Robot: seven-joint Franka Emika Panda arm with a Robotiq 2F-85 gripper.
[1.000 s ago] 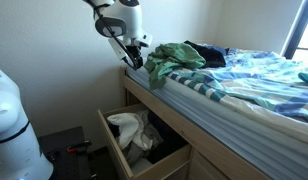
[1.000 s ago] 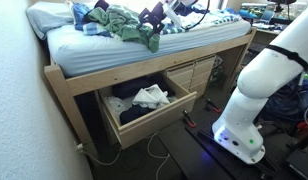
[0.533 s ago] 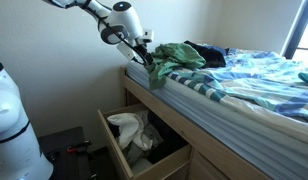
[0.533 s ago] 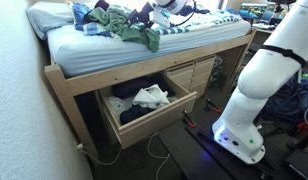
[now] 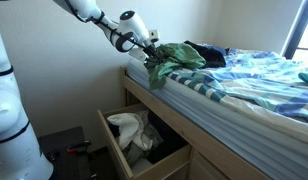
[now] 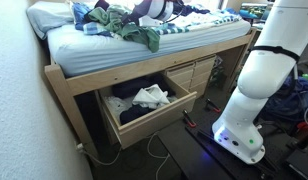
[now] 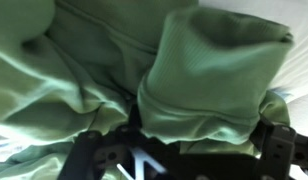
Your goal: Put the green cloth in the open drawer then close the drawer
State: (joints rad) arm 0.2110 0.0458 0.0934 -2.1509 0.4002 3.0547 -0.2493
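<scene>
The green cloth [image 5: 176, 58] [image 6: 129, 25] lies crumpled at the corner of the bed, one end hanging over the mattress edge. My gripper [image 5: 151, 52] [image 6: 146, 14] presses into it from the side. In the wrist view the green cloth [image 7: 194, 70] fills the picture. A thick fold sits between the open jaws of my gripper [image 7: 184, 150], and the right finger [image 7: 279, 145] shows beside it. The drawer [image 5: 114, 150] [image 6: 154, 118] stands pulled out below the bed frame, with white cloths inside it.
A dark navy garment [image 5: 207, 53] lies behind the green cloth on the blue striped bedding [image 5: 259, 80]. White cloths [image 5: 132, 130] [image 6: 149, 97] fill part of the drawer. The wooden bed frame [image 6: 144, 62] overhangs it. My white base [image 6: 256, 95] and floor cables [image 6: 159, 150] stand nearby.
My arm has swung from beside the bed corner across to the green cloth, and the open gripper has pushed into its folds. The cloth and drawer have stayed in place.
</scene>
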